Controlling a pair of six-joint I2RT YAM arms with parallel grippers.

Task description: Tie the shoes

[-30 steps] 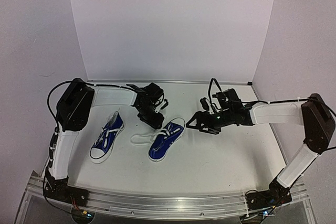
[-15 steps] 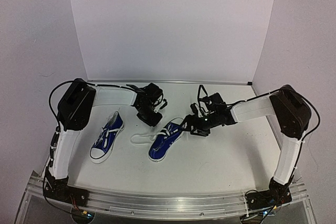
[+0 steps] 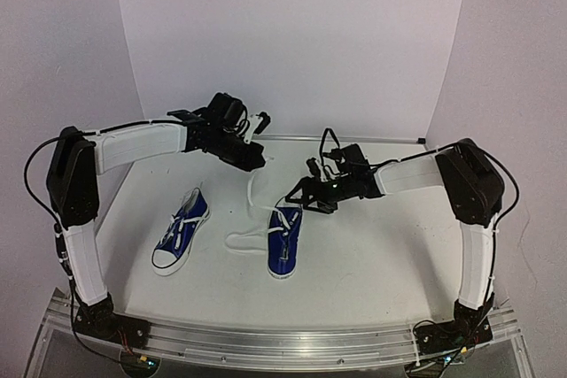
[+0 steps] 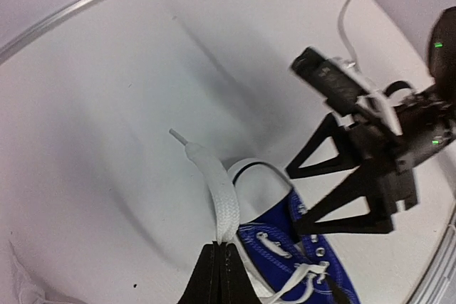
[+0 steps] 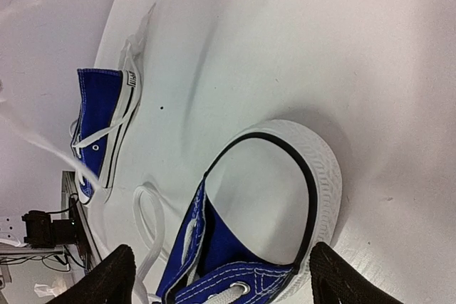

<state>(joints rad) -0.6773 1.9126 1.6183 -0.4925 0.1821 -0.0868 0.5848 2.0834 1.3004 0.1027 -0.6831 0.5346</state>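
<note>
Two blue shoes lie on the white table: one (image 3: 182, 232) at the left, the other (image 3: 285, 241) in the middle with its white toe cap pointing away from the bases. My left gripper (image 3: 258, 162) hangs above and behind the middle shoe, shut on its white lace (image 3: 259, 190). The lace (image 4: 222, 201) rises in a slack curve from the shoe (image 4: 313, 261) into the closed left gripper (image 4: 221, 248). My right gripper (image 3: 298, 199) is open at that shoe's toe. Its fingers (image 5: 340, 275) stand either side of the toe cap (image 5: 267, 190). The right finger sits close against the sole rim.
A slack loop of lace (image 3: 237, 239) lies on the table left of the middle shoe, and shows again as a lace loop (image 5: 146, 211) in the right wrist view. The left shoe (image 5: 100, 126) has loose laces. A metal rail (image 3: 283, 343) runs along the near edge.
My left gripper shut on the lace, then rose and drew back, lifting it, still slack. The middle shoe swung round, toe pointing away. My right gripper moved left onto the toe.
</note>
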